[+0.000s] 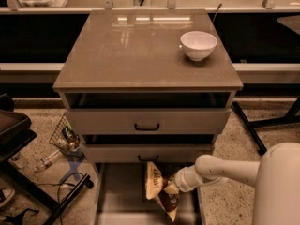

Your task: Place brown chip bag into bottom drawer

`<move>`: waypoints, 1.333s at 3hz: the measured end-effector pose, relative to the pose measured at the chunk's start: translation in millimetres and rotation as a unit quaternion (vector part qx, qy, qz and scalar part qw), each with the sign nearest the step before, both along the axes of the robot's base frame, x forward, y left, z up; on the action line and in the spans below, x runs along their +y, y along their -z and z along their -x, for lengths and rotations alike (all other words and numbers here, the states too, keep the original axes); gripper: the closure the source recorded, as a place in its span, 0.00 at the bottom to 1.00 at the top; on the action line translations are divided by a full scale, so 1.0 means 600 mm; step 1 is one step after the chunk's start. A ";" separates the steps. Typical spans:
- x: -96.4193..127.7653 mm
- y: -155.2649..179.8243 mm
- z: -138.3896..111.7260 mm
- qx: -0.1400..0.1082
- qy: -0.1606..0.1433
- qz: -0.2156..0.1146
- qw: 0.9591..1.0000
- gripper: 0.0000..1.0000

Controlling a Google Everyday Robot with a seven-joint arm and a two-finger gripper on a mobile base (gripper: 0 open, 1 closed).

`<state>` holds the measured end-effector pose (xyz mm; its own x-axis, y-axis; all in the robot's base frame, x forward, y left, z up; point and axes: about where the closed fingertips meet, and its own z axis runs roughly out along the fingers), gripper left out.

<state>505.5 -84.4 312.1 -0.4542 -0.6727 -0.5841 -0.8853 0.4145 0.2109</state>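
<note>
The brown chip bag (161, 191) hangs upright over the bottom drawer (122, 196), its tan end up and dark brown part below. The drawer is pulled out toward me, its flat grey floor showing under the bag. My gripper (172, 187) comes in from the right on a white arm and is opening at the bag's right side, releasing it just in front of the second drawer's handle. I cannot tell whether the bag's lower end touches the drawer floor.
A white bowl (198, 45) stands on the cabinet top (140, 50) at the back right. Two upper drawers with black handles (146, 126) sit slightly open. A wire basket with clutter (65, 137), bottles and cables lie on the floor at left. A black stand leg (248, 125) is at right.
</note>
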 end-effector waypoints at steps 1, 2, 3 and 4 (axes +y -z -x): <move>0.002 0.001 0.001 0.001 -0.001 0.000 1.000 0.48; 0.005 0.003 0.003 0.002 -0.002 -0.001 1.000 0.23; 0.007 0.005 0.005 0.003 -0.003 -0.002 1.000 0.02; 0.008 0.005 0.005 0.004 -0.004 -0.002 1.000 0.00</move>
